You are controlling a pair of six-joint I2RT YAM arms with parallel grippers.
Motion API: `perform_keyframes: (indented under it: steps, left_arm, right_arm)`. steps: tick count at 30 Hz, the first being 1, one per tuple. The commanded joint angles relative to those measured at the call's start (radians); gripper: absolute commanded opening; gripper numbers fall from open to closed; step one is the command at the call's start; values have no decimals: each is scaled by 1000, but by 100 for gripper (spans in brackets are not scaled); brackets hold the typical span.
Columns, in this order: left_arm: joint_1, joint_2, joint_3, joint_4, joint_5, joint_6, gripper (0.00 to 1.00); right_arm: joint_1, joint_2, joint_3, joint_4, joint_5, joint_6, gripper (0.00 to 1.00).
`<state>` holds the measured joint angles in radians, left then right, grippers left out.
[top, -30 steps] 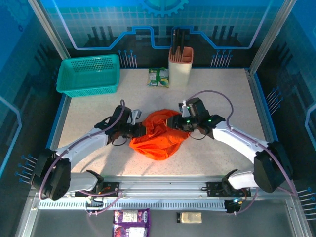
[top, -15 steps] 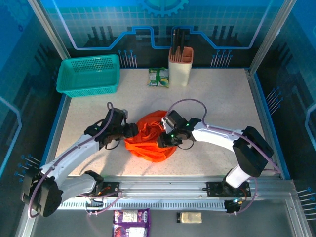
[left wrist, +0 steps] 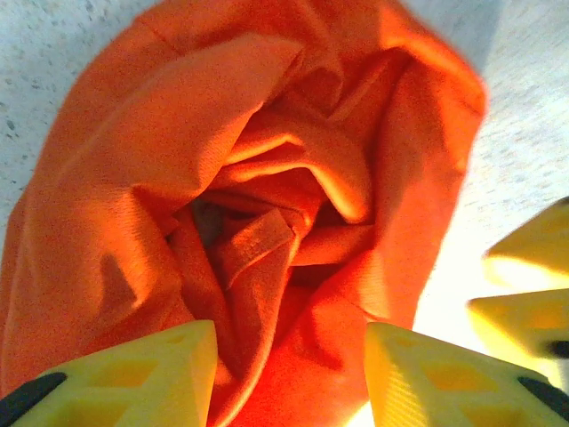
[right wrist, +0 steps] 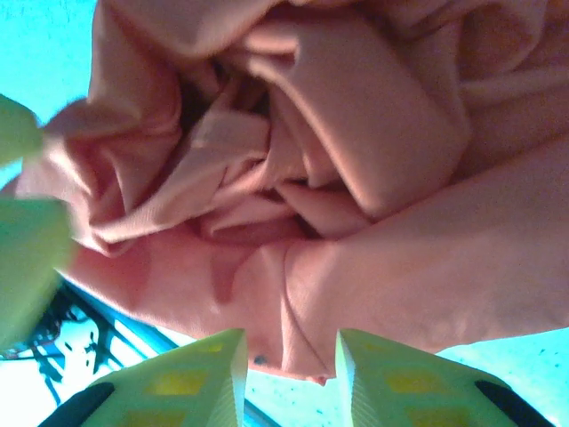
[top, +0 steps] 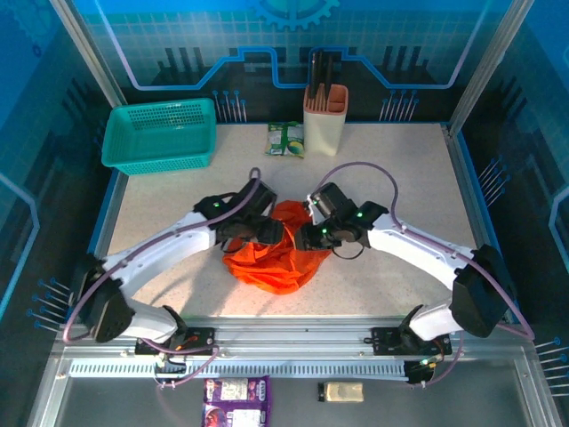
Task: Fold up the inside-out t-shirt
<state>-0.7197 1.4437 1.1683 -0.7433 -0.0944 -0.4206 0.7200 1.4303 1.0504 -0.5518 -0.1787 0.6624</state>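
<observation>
Near the middle of the speckled worktop (top: 400,178) lies the bright orange, soft, wrinkly cloth t-shirt (top: 276,258), bunched in a crumpled heap, not spread, and by my judgement no fold is made yet. Left hand (top: 271,235) sits at the heap's upper left edge, jaws about half apart, cloth under and between them, nothing clamped. Right hand (top: 304,237) is at the upper right edge, jaws parted more narrowly, a hem fold poking between the tips, apparently not pinched. Risks: the 2 hands are very near each other. In the left wrist view the right one's yellow fingers (left wrist: 524,294) show just beside the left one's, so closing or lifting together could knock them. The heap has many stacked layers, so a closing jaw may take 2 or more layers, or only an inner fold, and the shirt would lift as a ball instead of opening. A shallow bite on the hem could slip off. Pulling apart with uneven grips may twist it further or drag it toward the worktop's near edge.
</observation>
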Motion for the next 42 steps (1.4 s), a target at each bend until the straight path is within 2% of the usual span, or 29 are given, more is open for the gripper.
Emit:
perform_keyframes:
  steps: [1, 4, 5, 8, 11, 13, 17, 23, 26, 30, 33, 39, 42]
  left_arm:
    - [-11, 105, 40, -96, -75, 98, 47]
    - [-14, 188, 58, -105, -105, 142, 40]
    - [-16, 211, 61, -102, -107, 154, 35]
    - [-20, 215, 67, -77, -120, 179, 11]
    - [-21, 162, 73, -33, -111, 210, 0]
    - [-21, 104, 74, 5, -87, 234, 0]
    - [-21, -42, 61, 94, -13, 293, 0]
    - [2, -261, 53, 239, 161, 322, 0]
    - [5, -340, 29, 263, 181, 329, 0]
    - [16, -412, -143, 333, 154, 273, 0]
    - [18, -444, -325, 451, 143, 195, 0]
    - [13, -457, -617, 700, 231, 67, 0]
    - [11, -463, -678, 683, 280, 93, 0]
  right_arm:
    - [-19, 5, 6, 7, 17, 37, 34]
    - [-30, 16, -15, 58, 10, 69, 34]
    - [-35, 20, -23, 83, -4, 83, 34]
    - [-55, 43, -49, 193, -78, 119, 38]
    - [-67, 113, -35, 278, -148, 136, 42]
    - [-73, 176, -8, 310, -192, 140, 46]
    - [-100, 297, 53, 353, -213, 175, 46]
    - [-237, 431, 145, 315, -106, 147, 32]
    - [-336, 462, 193, 248, -59, 115, 29]
    - [-447, 401, 180, 193, -16, 93, 29]
    - [-467, 298, 139, 151, -7, 60, 30]
    - [-402, 70, -3, 73, -84, 23, 37]
    - [-333, -13, -70, 56, -126, 48, 39]
